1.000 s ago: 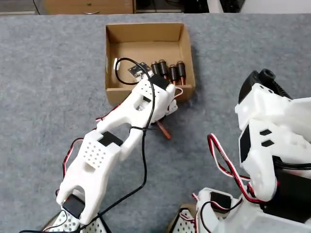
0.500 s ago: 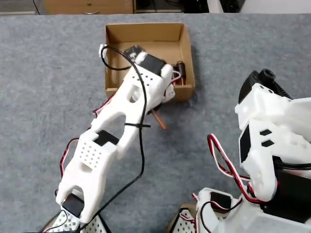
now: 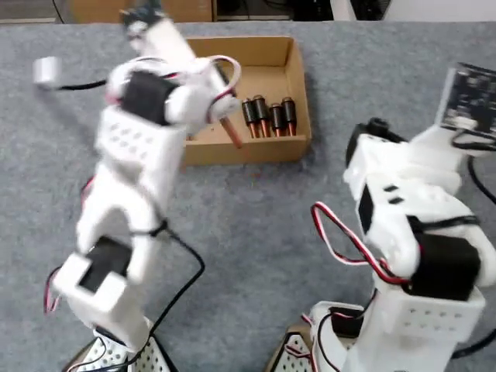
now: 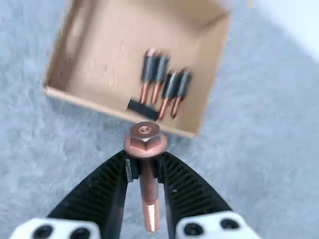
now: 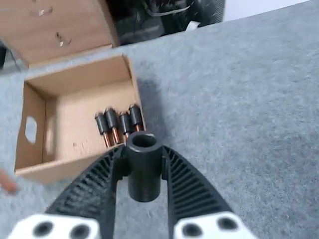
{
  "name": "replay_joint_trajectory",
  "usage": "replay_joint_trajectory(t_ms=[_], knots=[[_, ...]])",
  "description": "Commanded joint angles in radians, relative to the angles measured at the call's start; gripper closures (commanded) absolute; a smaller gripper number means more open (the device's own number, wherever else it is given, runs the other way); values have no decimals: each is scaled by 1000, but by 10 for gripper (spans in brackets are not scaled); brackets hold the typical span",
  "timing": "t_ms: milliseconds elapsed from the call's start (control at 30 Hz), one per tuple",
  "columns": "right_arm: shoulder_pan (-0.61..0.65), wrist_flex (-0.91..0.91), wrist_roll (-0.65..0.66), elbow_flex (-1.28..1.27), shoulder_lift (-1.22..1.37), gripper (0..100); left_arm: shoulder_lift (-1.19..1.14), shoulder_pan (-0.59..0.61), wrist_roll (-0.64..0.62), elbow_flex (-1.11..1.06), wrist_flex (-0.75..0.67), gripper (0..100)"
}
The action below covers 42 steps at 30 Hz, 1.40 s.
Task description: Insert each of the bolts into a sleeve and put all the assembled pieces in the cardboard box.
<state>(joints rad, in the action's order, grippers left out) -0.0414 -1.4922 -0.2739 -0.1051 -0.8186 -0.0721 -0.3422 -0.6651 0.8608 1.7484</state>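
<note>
Pinching a copper bolt (image 4: 144, 142) by the shaft just below its hex head, the left gripper (image 4: 144, 158) hangs over the front wall of the cardboard box (image 3: 267, 74), upper centre-left in the high view. The left wrist view adds the bolt's flanged head and threaded tip. The right wrist view shows the right gripper (image 5: 143, 155) clamped around a black sleeve (image 5: 144, 174), bore facing the camera. Four assembled pieces (image 3: 269, 116) lie side by side against the box's right wall.

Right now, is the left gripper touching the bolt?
Touching. The left wrist view shows the left gripper clamped on the copper bolt, fingers against its shank below the head.
</note>
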Motion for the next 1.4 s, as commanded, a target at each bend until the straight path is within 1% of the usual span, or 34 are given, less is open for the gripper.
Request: replay_joint_trajectory(t_ms=[0, 100, 167, 333, 400, 467, 533, 633, 700, 767, 833, 900, 967, 1033, 1100, 1233, 1367], knots=[[68, 37, 63, -19, -7, 997, 200, 8, 84, -137, 12, 983], [122, 32, 118, -21, -7, 997, 338, 14, 137, -313, 12, 983], [159, 29, 146, -44, -8, 997, 440, 15, 195, -416, 12, 983], [219, 26, 229, -160, -10, 997, 699, 17, 281, -606, 6, 984], [239, 2, 235, -173, -10, 997, 789, 23, 310, -680, -11, 984], [275, -37, 235, -173, -13, 997, 872, 69, 342, -758, -35, 984], [328, -69, 229, -177, -45, 997, 952, 114, 382, -853, -68, 984], [418, -89, 229, -179, -147, 997, 1069, 138, 400, -999, -104, 984], [481, -91, 226, -185, -226, 997, 1138, 132, 396, -1073, -109, 984], [535, -91, 212, -225, -305, 997, 1204, 110, 396, -1143, -147, 984], [578, -91, 196, -305, -378, 997, 1267, 75, 399, -1209, -186, 984], [631, -91, 172, -392, -450, 997, 1337, 41, 396, -1260, -195, 983], [659, -78, 163, -473, -524, 997, 1408, 14, 397, -1303, -199, 983], [664, -38, 163, -581, -593, 997, 1469, -25, 396, -1349, -238, 983], [662, 23, 169, -700, -667, 997, 1518, -61, 396, -1393, -307, 983], [665, 150, 164, -901, -828, 997, 1540, -80, 399, -1496, -446, 983], [667, 204, 164, -964, -952, 997, 1540, -81, 404, -1602, -575, 983]])
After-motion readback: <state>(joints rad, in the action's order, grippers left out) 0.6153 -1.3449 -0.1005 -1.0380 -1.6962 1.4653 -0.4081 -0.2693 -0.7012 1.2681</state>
